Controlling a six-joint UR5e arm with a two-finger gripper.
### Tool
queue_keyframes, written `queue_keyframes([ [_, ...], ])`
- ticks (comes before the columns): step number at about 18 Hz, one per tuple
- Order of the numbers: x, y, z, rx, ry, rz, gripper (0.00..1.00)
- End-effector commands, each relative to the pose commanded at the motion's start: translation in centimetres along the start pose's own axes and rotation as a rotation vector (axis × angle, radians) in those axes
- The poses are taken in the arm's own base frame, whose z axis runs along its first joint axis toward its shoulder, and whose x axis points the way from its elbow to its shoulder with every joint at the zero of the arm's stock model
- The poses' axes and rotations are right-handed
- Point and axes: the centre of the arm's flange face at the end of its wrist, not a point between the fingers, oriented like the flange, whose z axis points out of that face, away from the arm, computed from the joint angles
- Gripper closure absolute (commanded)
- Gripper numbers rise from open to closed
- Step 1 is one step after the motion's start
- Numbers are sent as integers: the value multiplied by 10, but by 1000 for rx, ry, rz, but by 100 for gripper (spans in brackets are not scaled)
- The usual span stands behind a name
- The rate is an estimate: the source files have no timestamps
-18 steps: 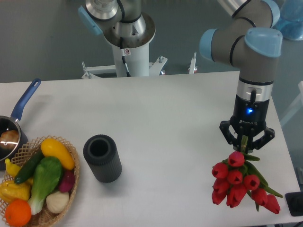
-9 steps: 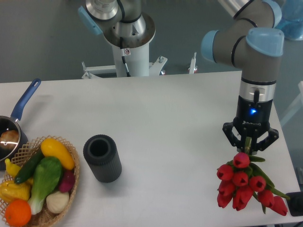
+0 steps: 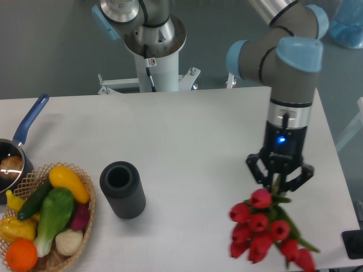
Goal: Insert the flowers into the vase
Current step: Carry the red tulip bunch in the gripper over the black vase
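While the white worktop [image 3: 187, 141] spreads under everything, the arm stands over its right side with the claw [image 3: 278, 180] pointing down, fingers closed on the green stems of the flowers [image 3: 262, 230]. Their red buds hang directly below the claw, slightly blurred. Well apart to the left, the vase [image 3: 122, 189] stands upright, beside a wicker basket [image 3: 85, 212].

The tulips [image 3: 262, 232] are red with green stems and leaves. The vase [image 3: 122, 190] is dark grey, nearly black, ribbed vertically. The bench [image 3: 187, 130] is white. The arm [image 3: 289, 68] is grey with light blue caps; the pincer [image 3: 278, 180] is black, below a small blue light. The saucepan [image 3: 17, 148] has a blue handle. The wicker basket [image 3: 85, 192] is tan.
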Motion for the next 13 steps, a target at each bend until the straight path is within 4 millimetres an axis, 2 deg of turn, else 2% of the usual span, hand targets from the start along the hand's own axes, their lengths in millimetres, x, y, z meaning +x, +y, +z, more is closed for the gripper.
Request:
queue_keyframes([
  [3,27,-15,14,56,79,15,82],
  [4,50,-26,22,141,172,18,82],
  [7,75,-28,33,177,245,11,82],
  [10,89,-42,22,240,288,20,82],
  [11,100,-48,22,249,303,29,82],
  [13,112,-46,23,252,325,23,82],
])
